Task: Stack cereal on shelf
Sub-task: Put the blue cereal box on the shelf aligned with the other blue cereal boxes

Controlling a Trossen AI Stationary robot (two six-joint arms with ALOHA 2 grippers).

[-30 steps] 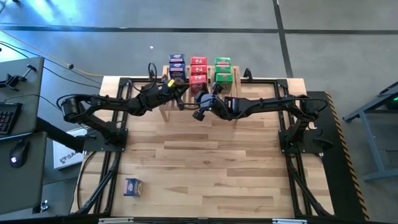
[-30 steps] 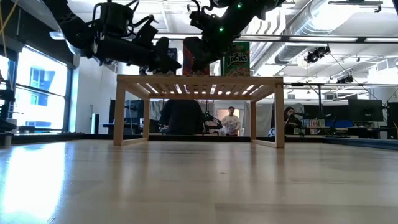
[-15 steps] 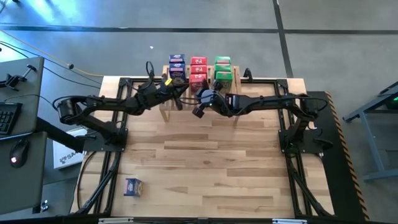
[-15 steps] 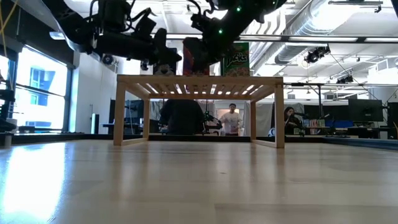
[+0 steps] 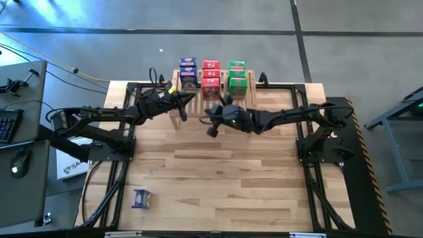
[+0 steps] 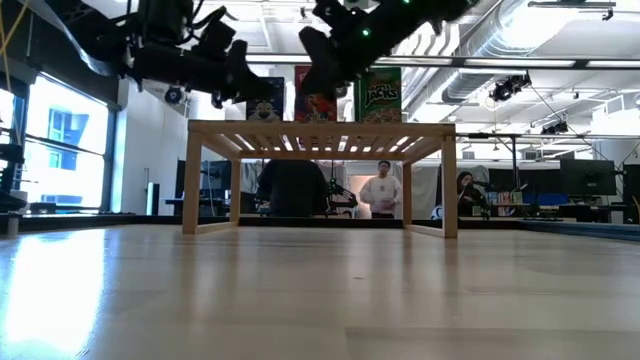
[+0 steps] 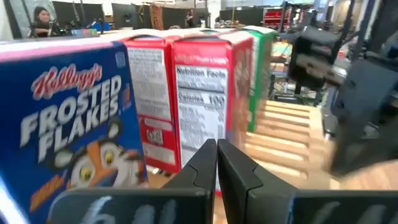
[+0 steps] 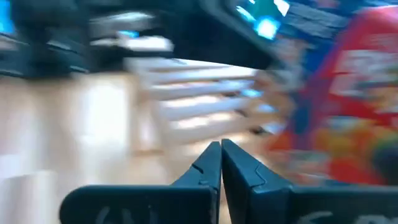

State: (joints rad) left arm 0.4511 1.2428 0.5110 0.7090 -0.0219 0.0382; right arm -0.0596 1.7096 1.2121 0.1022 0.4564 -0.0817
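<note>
Hovering empty at the shelf (image 5: 210,106), both grippers (left (image 5: 183,100), right (image 5: 213,118)) are pressed together; cereal (image 5: 210,75) rows fill its 12 o'clock edge, one box (image 5: 141,197) stranded at the table's 7 o'clock.

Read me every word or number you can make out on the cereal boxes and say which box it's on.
"Kellogg's FROSTED FLAKES": front of the blue box.
"Nutrition Facts", "Calories 100": side panel of the red box; its smaller print is too fine to read.
"Jacks": green box in the low view, letters above it unclear.
Loose blue box on the table: print too small.
</note>
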